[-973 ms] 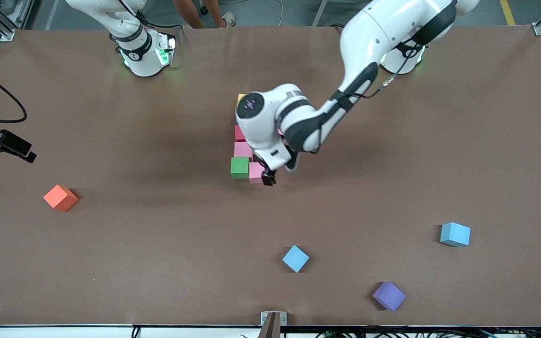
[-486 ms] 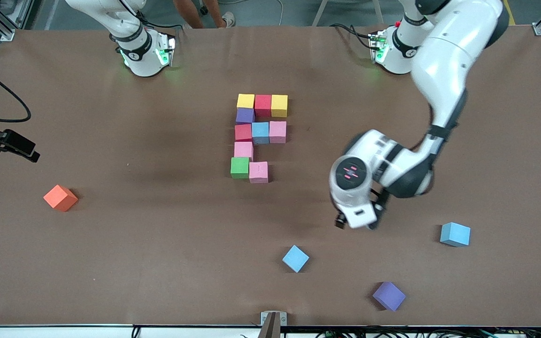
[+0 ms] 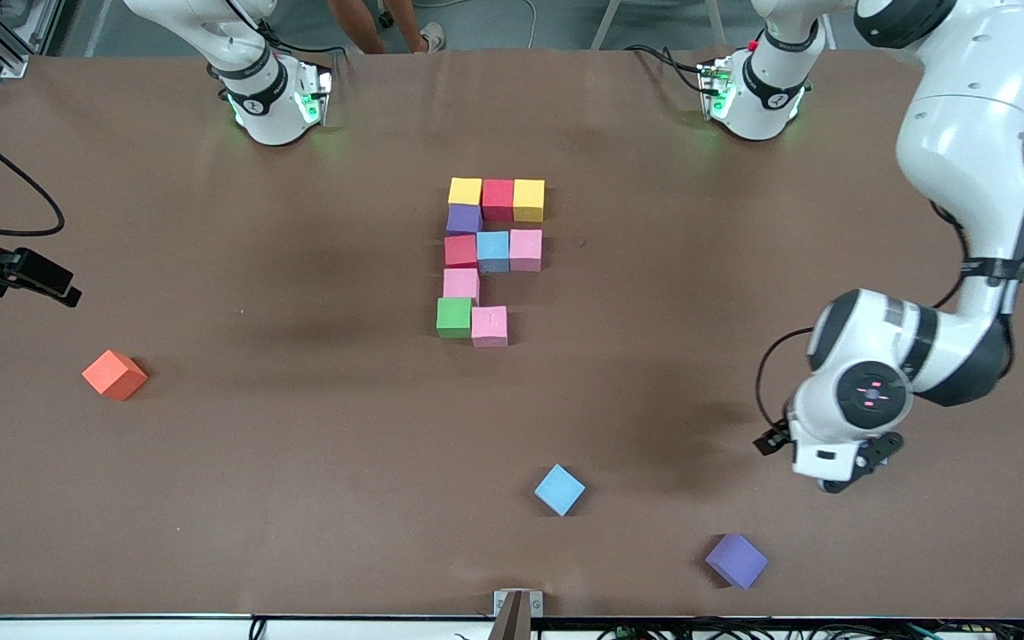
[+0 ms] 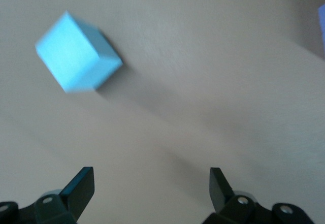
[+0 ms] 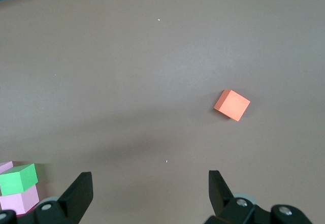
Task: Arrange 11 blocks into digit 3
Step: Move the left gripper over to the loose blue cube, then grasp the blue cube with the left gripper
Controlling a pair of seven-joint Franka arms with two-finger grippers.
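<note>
Ten blocks stand together near the middle of the table (image 3: 210,498), and they make a part of the digit 3 (image 3: 490,262). The row farthest from the front camera is a yellow block (image 3: 465,191), a red block (image 3: 498,198) and a second yellow block (image 3: 529,199). Under the first yellow one, nearer to the camera, sits a purple block (image 3: 464,219). The next row has a second red block (image 3: 460,251), a light blue block (image 3: 493,250) and a pink block (image 3: 525,249). Nearer again there is a second pink block (image 3: 460,284), then a green block (image 3: 454,317) with a third pink block (image 3: 489,325) just beside it, a little nearer to the camera than the green one.

Two blocks lie alone close to the front edge: a loose light blue block (image 3: 559,489) and a loose purple block (image 3: 736,560). An orange cube (image 3: 115,374) rests toward the right arm's end of the table.

The left gripper (image 4: 151,189) hangs over the table toward the left arm's end. Its jaws are wide apart and hold nothing. The left wrist view shows another light blue cube (image 4: 76,54) on the table under it, apart from the fingers.

The right gripper (image 5: 150,189) waits in the air at the right arm's end, with jaws wide and empty. Its wrist view looks down on the orange cube and the green block.
</note>
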